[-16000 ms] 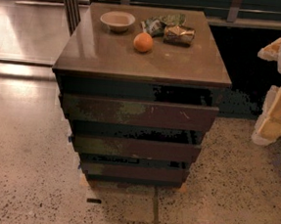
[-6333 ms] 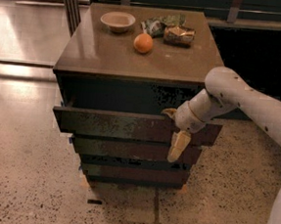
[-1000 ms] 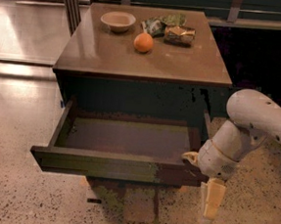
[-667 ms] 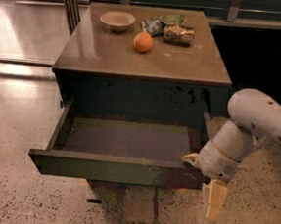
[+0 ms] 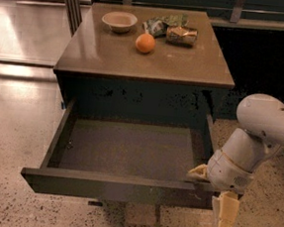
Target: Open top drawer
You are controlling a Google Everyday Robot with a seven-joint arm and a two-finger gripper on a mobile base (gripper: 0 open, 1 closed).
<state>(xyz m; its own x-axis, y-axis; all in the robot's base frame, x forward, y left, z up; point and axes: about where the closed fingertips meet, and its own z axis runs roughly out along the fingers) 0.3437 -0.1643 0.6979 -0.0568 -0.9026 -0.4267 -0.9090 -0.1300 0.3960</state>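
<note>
Dark brown top drawer [image 5: 115, 187] stands open, slid well out of the table [image 5: 136, 65] toward the camera side. Its long axis runs left to right, the front panel faces outward and the shallow brown tray is exposed from above. The front panel is the nearest part, a long low strip sitting level.

White robot arm [image 5: 265, 121] comes in from the right and bends down to the drawer's right front corner. The tool [image 5: 213, 194] sits at that corner; one pale piece touches the top edge of the front panel and another hangs downward just past the panel's right end. The tool is spread, not pinching the panel.

On the table's top at the back are a small pale bowl [image 5: 120, 21], an orange [image 5: 145, 42] near it, and crumpled snack packets [image 5: 171, 31] to the right. The floor [image 5: 12, 124] is speckled.
</note>
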